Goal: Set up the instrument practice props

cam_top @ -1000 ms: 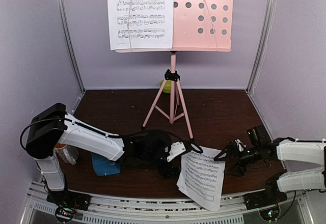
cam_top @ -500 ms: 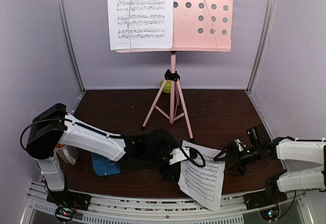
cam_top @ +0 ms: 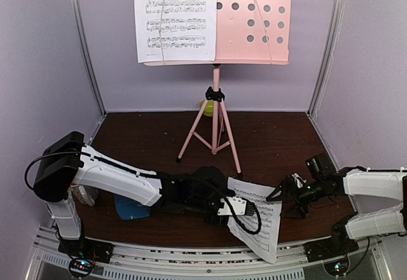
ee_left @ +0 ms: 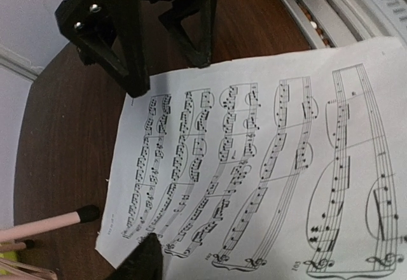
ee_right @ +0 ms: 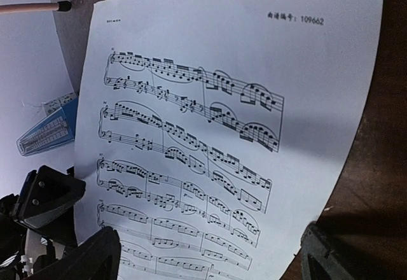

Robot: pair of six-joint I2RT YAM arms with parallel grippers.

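Note:
The pink music stand [cam_top: 251,19] stands at the back with one sheet-music page [cam_top: 175,16] on the left half of its desk. The second page [cam_top: 255,219] is at the table's front, tilted up and bowed; it fills the left wrist view [ee_left: 254,165] and the right wrist view [ee_right: 216,114]. My left gripper [cam_top: 240,207] is on its left part: one fingertip [ee_left: 145,261] lies on top, the other is hidden under the paper. My right gripper [cam_top: 284,192] is open just right of the page, which lies between its spread fingers [ee_right: 95,254]. The blue metronome [cam_top: 130,207] stands half hidden behind my left arm.
A lime-green bowl [cam_top: 205,107] sits behind the stand's tripod legs [cam_top: 216,137]. A mug [cam_top: 81,194] stands at the front left, by my left arm's base. The page overhangs the front rail [cam_top: 191,254]. Purple walls close in the sides and back.
My left gripper has moved right and toward the front, onto the loose page. The page's left side has lifted and it looks narrower. The right gripper has stayed almost still.

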